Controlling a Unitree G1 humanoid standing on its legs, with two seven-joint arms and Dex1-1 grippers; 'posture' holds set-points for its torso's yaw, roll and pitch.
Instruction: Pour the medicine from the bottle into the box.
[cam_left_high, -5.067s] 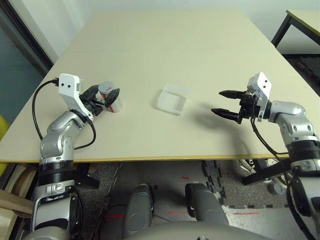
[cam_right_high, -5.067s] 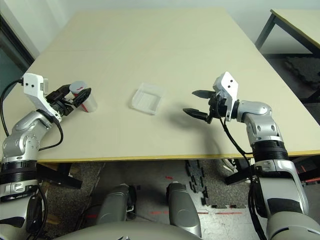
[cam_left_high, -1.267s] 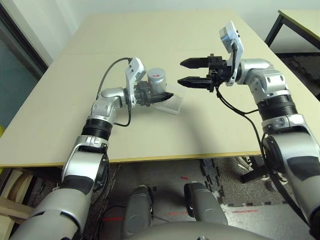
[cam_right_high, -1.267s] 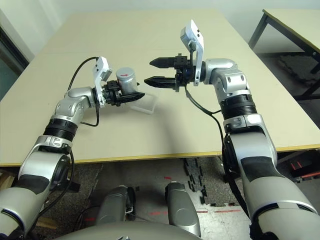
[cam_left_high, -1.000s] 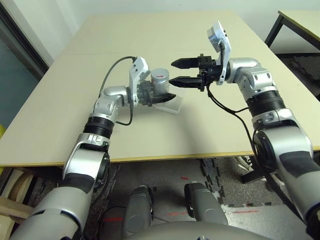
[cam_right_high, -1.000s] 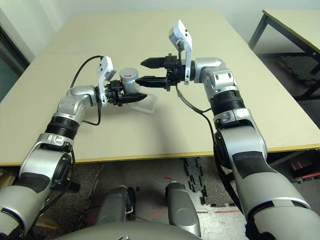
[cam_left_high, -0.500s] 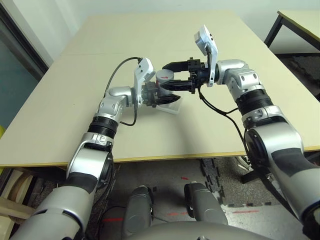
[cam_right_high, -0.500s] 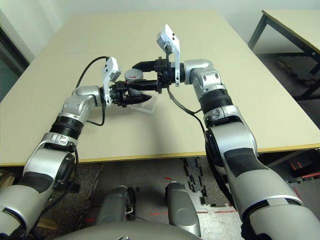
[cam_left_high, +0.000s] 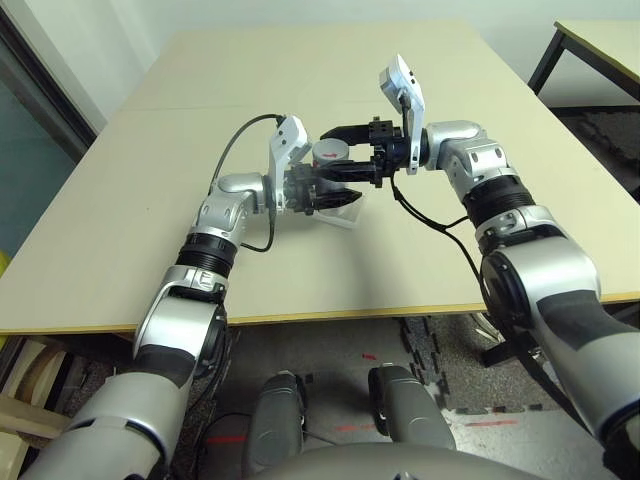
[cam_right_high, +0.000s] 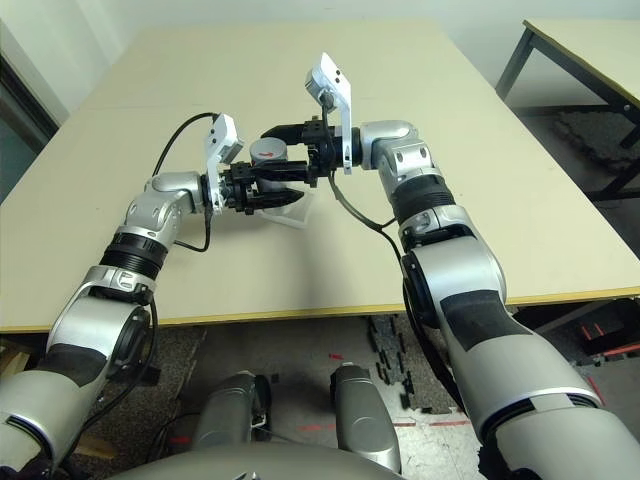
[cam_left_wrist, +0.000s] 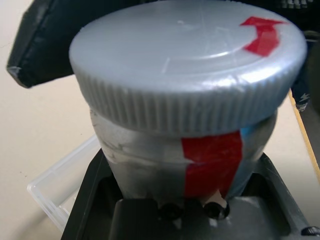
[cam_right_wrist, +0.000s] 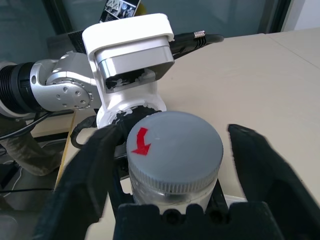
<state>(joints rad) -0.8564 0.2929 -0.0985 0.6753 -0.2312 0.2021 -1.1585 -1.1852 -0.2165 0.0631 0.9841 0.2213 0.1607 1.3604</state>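
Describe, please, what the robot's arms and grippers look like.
Both arms are silver metal with black ribbed bands at the joints. Each wrist carries a white camera block fed by a black cable. The left gripper and right gripper each have two black tapering fingers.

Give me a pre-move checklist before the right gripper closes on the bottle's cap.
1. Bottle held by the left gripper: ok, clamped around its body, upright.
2. Cap on the bottle: ok, grey ribbed cap with a red arrow sits in place.
3. Right gripper lined up: ok, one finger on each side of the cap, with gaps showing, so not gripping.
4. Box under the bottle: ok, it lies on the table just below and beyond the held bottle.
5. Medicine inside the bottle: cannot tell, the cap hides it.
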